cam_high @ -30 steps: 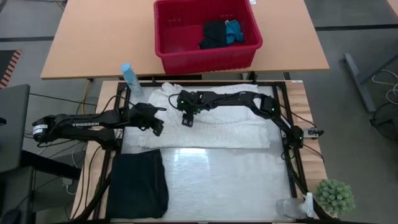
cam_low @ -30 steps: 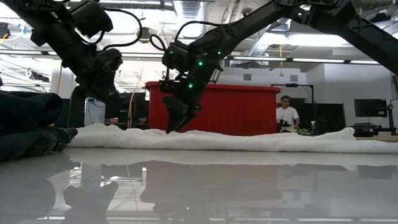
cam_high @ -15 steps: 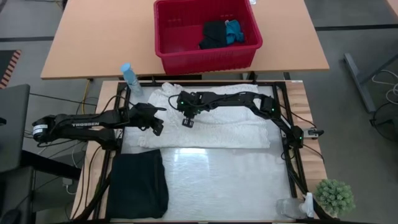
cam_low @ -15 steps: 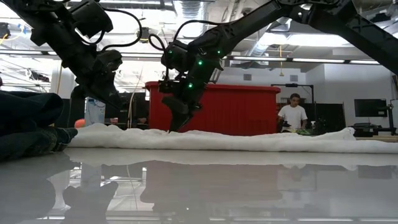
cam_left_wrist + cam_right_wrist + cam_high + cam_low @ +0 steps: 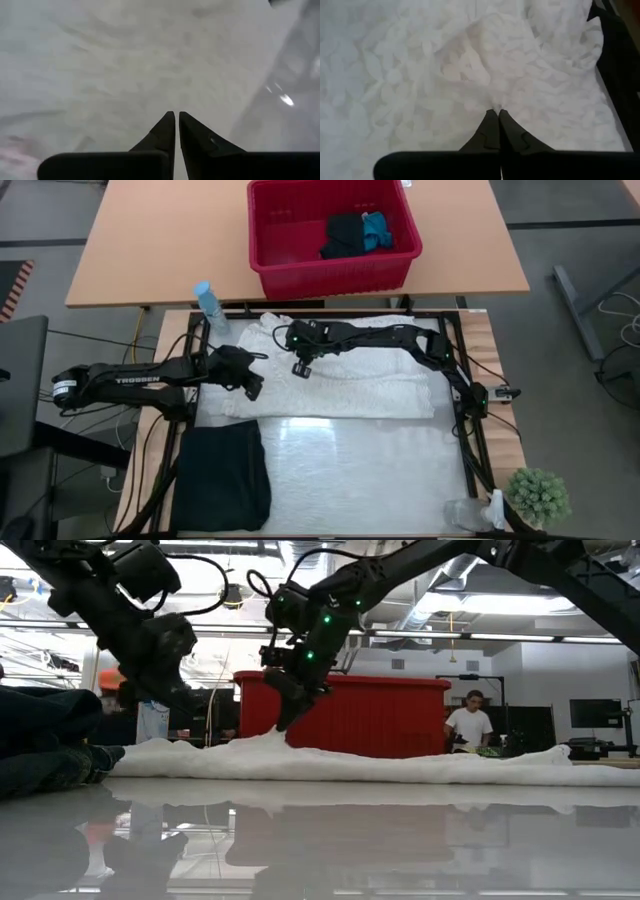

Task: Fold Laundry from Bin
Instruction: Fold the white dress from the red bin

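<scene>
The white crinkled garment lies spread across the far half of the table. My right gripper is shut on it, left of its middle. My left gripper is shut and hangs above the garment's left part, touching nothing. A folded black garment lies flat at the near left. The red bin stands on the wooden table beyond, with a black item and a small blue one inside. My right gripper pinches a pucker of the white garment between its two fingertips. One layer or several, I cannot tell. The fingers slant down from above and from the table's right. The pinched spot rises as a small peak; the rest of the garment lies on the table.
A blue-capped bottle stands at the table's far left corner. A clear bottle and a small plant stand at the near right. The near middle of the table is bare. A person shows far behind the table.
My right gripper has shut on the white garment and risen a little, drawing a small peak of cloth up off the table while the rest stays flat.
</scene>
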Robot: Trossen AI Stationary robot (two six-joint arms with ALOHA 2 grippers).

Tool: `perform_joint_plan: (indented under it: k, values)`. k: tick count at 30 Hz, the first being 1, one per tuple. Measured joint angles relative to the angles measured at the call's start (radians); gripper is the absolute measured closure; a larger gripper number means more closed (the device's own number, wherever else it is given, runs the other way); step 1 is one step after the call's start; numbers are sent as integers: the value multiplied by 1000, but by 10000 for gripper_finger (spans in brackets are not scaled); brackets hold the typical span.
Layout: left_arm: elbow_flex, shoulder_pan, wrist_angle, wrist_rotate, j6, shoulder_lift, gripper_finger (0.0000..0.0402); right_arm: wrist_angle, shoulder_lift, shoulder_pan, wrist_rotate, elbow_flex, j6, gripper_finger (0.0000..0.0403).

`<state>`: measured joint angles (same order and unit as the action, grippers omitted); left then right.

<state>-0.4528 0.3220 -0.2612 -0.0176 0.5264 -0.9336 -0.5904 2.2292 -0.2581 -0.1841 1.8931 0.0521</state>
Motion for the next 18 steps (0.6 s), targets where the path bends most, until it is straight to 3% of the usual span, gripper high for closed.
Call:
perform_joint_plan:
  k: [4, 7, 10, 13, 18]
  values:
    - [58, -47, 3, -26, 14, -3, 398, -29, 0, 14, 0, 0, -3, 391]
    - [119, -121, 50, 135, 67, 1, 401, -29, 0, 29, -1, 0, -2, 391]
    - [180, -206, 199, 300, 70, 5, 401, -23, 0, 41, -1, 0, -2, 391]
    - [220, -246, 286, 358, 72, -7, 401, -24, 0, 52, -2, 0, -2, 391]
    - [272, -256, 279, 397, 185, -53, 401, -27, 0, 73, -3, 0, 1, 391]
